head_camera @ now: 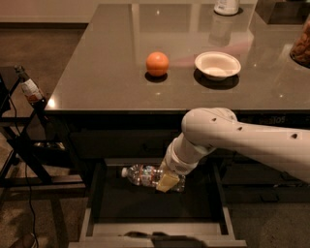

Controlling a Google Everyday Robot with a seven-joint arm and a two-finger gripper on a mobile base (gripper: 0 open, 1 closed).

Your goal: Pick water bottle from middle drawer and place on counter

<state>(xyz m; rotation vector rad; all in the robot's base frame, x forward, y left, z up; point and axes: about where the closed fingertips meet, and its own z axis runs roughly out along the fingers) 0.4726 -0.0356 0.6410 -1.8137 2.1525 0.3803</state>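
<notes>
— Grey-brown and glossy, the table [97, 72] fills the upper part of the view, with a dark edge towards the camera; what stands on it?
— An orange [157, 63] near the middle; a white bowl [217, 65] to its right, the two apart; a white container [226, 6] at the far edge, cut off by the frame; something brownish at the right border, too cropped to name.
— And below the edge?
— The drawer [155, 228] is pulled out; dark floor, lighter grey walls and front; the bottle [140, 174] is within its outline, towards the back, lying sideways with its white cap to the left; the body is clear and crinkled, with a touch of red on the label.
— Does it rest on the drawer floor?
— I cannot tell whether it touches the floor or hangs just above it.
— The pincer?
— The pincer [167, 178] is at the bottle's right half, at the end of the white arm [242, 138], which comes in from the right and bends down into the drawer; a tan finger [168, 183] lies across the bottle's near side; the pincer is clamped on the bottle; the other finger is hidden behind it.
— Anything at the left?
— A black rack [22, 145] beside the table; a dark bottle [30, 89] with a white label leans at its top; a cable [26, 193] runs down towards the floor.
</notes>
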